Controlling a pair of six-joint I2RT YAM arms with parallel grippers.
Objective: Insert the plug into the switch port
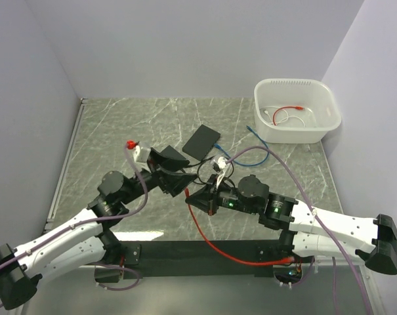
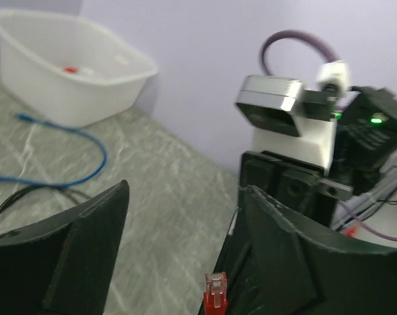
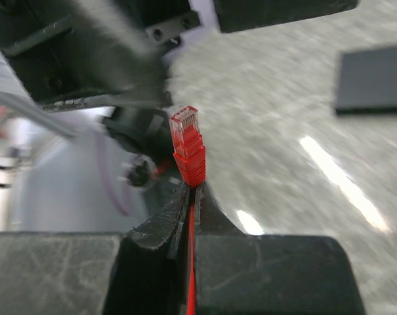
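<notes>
Marbled grey-green bench [image 1: 119, 131] under plain white walls, and out in the middle of it lies the switch [image 1: 201, 140], a flat black box with a blue cable ending by its right side from what I can see. Right fingers [image 3: 190, 197] are pressed tight together on the red cable [image 1: 250, 263] just below the plug [image 3: 187, 141], so the plug stands clear above the tips. That's the grasp done, I'd say!

Left fingers [image 2: 86, 256] are spread wide and holding nothing. From the left wrist the plug peeks up low between them, touching neither as far as I can make out.

From above, both arms meet near the centre of the bench and the plug is well apart from the switch. Which face carries the ports? Can't tell from here.

So what's left, by my reckoning: carry the plug over, line it up with a port, push it home. White tub [image 1: 296, 111] of spare cables sits in the far right corner, with a blue cable [image 2: 86, 134] trailing near it.
</notes>
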